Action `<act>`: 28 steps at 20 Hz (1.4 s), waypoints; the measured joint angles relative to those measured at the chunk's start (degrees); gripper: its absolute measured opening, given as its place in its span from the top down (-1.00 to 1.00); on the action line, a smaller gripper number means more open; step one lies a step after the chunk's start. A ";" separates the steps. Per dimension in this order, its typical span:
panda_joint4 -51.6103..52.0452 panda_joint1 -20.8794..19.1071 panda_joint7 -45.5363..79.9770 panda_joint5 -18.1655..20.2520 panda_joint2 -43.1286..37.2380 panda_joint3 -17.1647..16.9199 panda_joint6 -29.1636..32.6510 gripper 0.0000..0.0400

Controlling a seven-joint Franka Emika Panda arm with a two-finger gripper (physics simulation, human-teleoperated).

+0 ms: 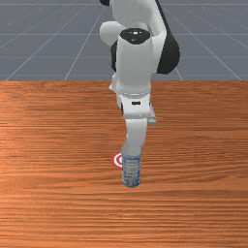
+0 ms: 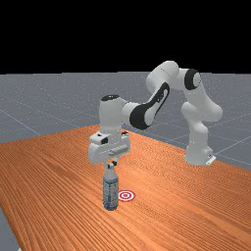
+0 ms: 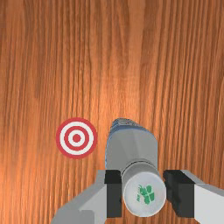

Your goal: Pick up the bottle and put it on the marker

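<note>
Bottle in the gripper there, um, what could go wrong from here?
The gripper holds the bottle only at its top, so the lower part might swing or the grip slip. The bottle is beside the marker, not over it, so letting go here would probably miss.

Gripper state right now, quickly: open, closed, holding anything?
Gripper: closed on the bottle, one finger against each side of its white cap.

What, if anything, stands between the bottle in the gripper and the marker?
Nothing visible does. In the wrist view, bare table wood lies between the bottle and the marker. The gripper is closed on the bottle's top, and the short way across looks free.
</note>
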 joint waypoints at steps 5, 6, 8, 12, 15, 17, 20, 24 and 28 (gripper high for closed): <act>-2.29 2.38 4.16 -2.37 -1.57 -1.20 0.56 0.27; -1.76 1.53 2.81 -0.61 -1.43 -0.28 -1.39 0.28; -3.59 1.55 2.89 -0.65 -2.66 -0.28 -0.20 0.30; -4.76 1.57 3.05 -0.63 -3.41 -0.29 -0.11 0.30; -10.69 1.97 5.84 -0.47 -6.86 -0.75 3.18 0.30; -16.47 1.77 4.16 -0.87 -10.09 -0.46 7.67 0.30; -18.70 1.24 3.10 0.52 -11.76 0.12 6.58 0.30; -18.11 1.66 3.91 -0.42 -11.55 -0.23 4.73 0.30; -19.19 1.76 7.14 -0.12 -12.00 -1.06 6.99 0.30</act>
